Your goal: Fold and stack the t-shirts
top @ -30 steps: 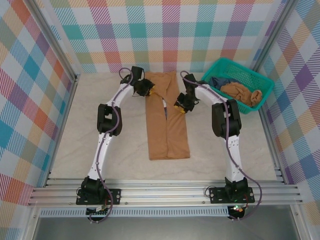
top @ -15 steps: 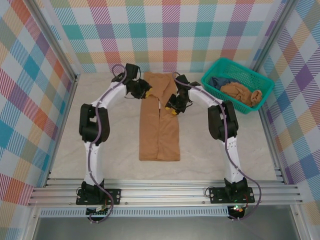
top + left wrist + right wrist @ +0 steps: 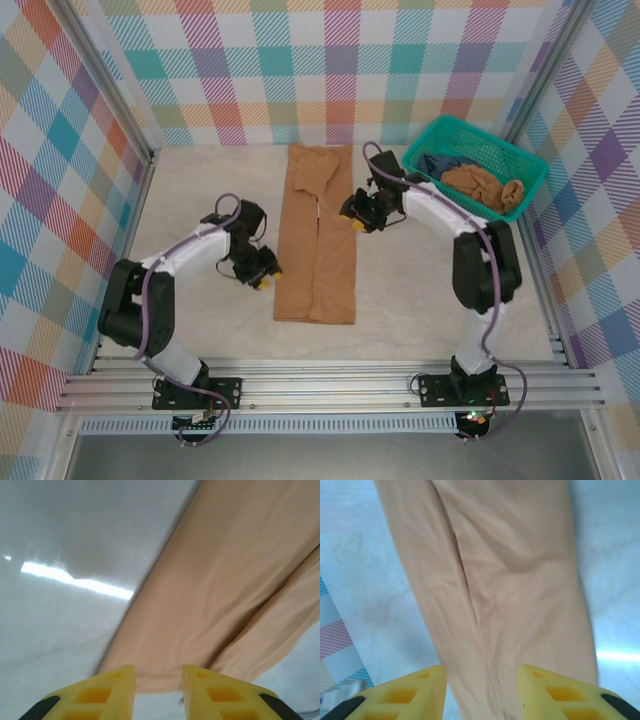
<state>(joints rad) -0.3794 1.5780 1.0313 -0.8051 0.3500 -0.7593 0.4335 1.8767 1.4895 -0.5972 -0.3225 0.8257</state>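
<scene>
Here the long tan t-shirt (image 3: 317,240) lies between both parted jaws.

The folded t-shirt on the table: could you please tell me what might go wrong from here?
1. The left pincer sits by the near end of the t-shirt, the right pincer further up, both open and empty; an uneven grab could skew the next fold.
2. The side flaps merely meet along the middle; pinching only a top layer might pull them open.
</scene>
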